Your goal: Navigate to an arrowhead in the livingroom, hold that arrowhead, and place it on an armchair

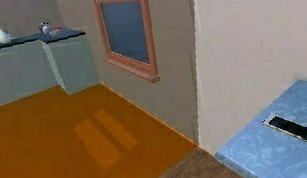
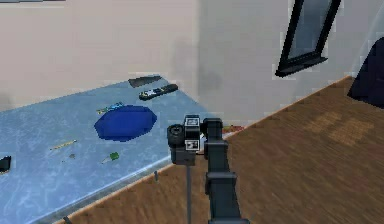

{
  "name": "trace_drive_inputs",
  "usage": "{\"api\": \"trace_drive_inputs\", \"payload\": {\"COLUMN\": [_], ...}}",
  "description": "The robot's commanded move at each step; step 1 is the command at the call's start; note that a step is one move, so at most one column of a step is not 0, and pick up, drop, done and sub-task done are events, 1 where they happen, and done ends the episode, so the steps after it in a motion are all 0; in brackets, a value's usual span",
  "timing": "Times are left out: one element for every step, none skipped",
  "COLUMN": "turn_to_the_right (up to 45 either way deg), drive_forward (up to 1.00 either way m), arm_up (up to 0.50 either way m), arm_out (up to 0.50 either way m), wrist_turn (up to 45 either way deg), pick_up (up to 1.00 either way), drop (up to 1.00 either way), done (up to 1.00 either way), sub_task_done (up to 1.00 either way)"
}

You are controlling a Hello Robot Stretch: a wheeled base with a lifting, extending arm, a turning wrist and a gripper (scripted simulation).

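A light blue table (image 2: 40, 180) takes up the arm side view's left half. On it lie a dark blue round dish (image 2: 126, 123), a dark remote and a flat grey wedge-shaped thing near the wall, and several small greenish bits (image 2: 113, 157) too small to name. The dark arm (image 2: 222, 190) rises from the bottom edge to the table's near edge. My gripper (image 2: 184, 150) sits by the two white squares, right of the dish, with the table edge behind it. I cannot tell whether it holds anything. The same table's corner (image 1: 262, 152) appears at the forward view's lower right with a black flat device (image 1: 290, 127) on it.
Orange floor (image 1: 60, 151) stretches ahead to a pale counter (image 1: 8, 73) with a dark blue top, a white vase (image 1: 3, 36) and a kettle (image 1: 46, 29). An orange-framed window (image 1: 124, 26) is in the wall ahead. A white wall (image 1: 254, 31) stands behind the table. A dark-framed window (image 2: 310, 35) hangs at the upper right of the arm side view.
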Motion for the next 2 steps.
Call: {"api": "trace_drive_inputs", "payload": {"turn_to_the_right": [0.0, 0.0], "drive_forward": [0.0, 0.0], "arm_up": [0.1, 0.04], "arm_out": [0.0, 0.0], "wrist_turn": [0.0, 0.0], "pick_up": [0.0, 0.0], "drop": [0.0, 0.0], "done": [0.0, 0.0], "sub_task_done": [0.0, 0.0]}}
